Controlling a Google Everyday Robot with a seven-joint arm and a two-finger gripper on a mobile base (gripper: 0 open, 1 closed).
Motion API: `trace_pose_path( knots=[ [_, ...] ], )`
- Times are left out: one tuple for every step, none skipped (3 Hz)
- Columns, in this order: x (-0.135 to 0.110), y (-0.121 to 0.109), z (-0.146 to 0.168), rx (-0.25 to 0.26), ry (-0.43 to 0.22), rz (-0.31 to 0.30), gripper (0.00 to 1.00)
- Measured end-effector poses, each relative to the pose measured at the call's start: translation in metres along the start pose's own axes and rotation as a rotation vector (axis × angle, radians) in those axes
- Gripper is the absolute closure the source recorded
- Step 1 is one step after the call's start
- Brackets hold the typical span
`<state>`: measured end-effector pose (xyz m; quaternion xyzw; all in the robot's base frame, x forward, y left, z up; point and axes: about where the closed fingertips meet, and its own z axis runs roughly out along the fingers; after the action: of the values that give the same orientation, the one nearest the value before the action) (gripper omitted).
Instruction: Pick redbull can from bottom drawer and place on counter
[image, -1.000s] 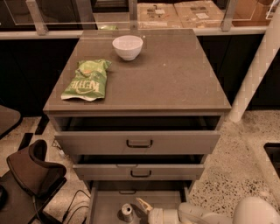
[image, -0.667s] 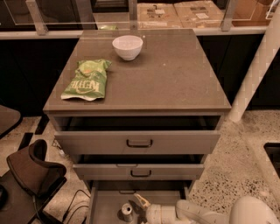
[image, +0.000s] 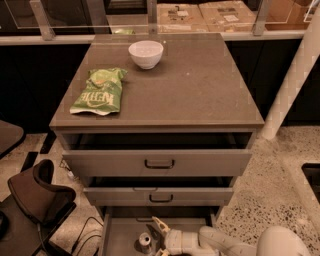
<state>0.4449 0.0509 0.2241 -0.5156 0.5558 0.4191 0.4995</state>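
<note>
The bottom drawer (image: 120, 234) stands pulled out toward the near edge, and the can (image: 145, 240) stands upright on its grey floor, silver top showing. The gripper (image: 156, 238) is inside this drawer just right of the can, its jaws spread apart, one finger above and one below the can's right side; I cannot tell whether they touch it. The top drawer (image: 115, 162) and middle drawer (image: 200, 196) are partly out, their insides too dark to read. A white bowl (image: 145, 53) sits at the far side of the counter (image: 195, 85).

Compared with a second ago, the gripper has slid left, closing up to the can, which has not moved.

A green chip bag (image: 98, 92) lies flat on the counter's left side, near the bowl but apart from it. The floor (image: 265, 200) is speckled stone. A white pillar (image: 295, 85) rises at right, a dark chair (image: 35, 192) stands at near left, and cardboard boxes (image: 220, 14) lie beyond the far rail.
</note>
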Motion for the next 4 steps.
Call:
trace_pose_path(
  knots=[
    [0.007,-0.005,0.002,0.013,-0.013,0.003,0.00],
    [0.017,-0.005,0.006,0.012,0.004,0.007,0.00],
    [0.024,-0.001,0.009,0.007,0.025,0.004,0.18],
    [0.023,0.000,0.011,0.005,0.023,0.006,0.41]
  ],
)
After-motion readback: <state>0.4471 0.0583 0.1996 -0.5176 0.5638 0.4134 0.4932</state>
